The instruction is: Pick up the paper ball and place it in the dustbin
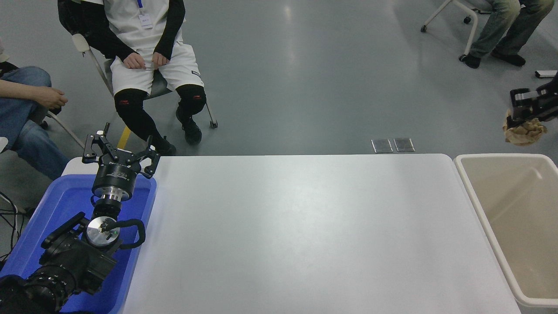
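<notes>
My right gripper pinches the paper ball in the air beyond the dustbin's far rim. The white table lies between it and my left gripper, parked spread-fingered over the blue tray. Seated people face the table.

Crumpled tan paper ball; smooth cream plastic dustbin; matt white table.
</notes>
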Robot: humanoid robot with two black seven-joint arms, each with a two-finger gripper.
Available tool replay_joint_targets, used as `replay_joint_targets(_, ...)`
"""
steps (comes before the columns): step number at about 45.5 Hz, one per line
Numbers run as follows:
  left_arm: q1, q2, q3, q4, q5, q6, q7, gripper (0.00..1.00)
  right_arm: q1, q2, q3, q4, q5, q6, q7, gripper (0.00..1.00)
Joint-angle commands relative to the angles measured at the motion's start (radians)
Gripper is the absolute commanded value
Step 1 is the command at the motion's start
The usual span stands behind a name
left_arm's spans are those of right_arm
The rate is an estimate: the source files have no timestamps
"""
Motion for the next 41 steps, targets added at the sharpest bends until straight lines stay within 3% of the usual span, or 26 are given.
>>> replay_joint_targets(1, 0.0, 0.0, 0.0, 0.0, 0.0, 0.0, 0.0, 0.99, -0.114, -0.081, -0.029, -0.2, 0.005, 0.0, -0.001, 0.0)
replay_joint_targets(11, 0.0, 0.0, 0.0, 0.0, 0.0, 0.0, 0.0, 0.99, -0.353, -0.153, 0.114, -0.462, 0.005, 0.0, -0.001, 0.0)
replay_joint_targets(25, 0.0, 0.0, 0.0, 0.0, 0.0, 0.0, 0.0, 0.99, -0.751, -0.173, 0.477, -0.76, 0.013, 0.0, 0.001, 0.0)
replay_joint_targets(41, 0.0, 0.0, 0.0, 0.0, 0.0, 0.001, 0.0, 0.99, -1.099, -0.162, 0.717, -0.924, 0.232, 0.0, 0.002, 0.0)
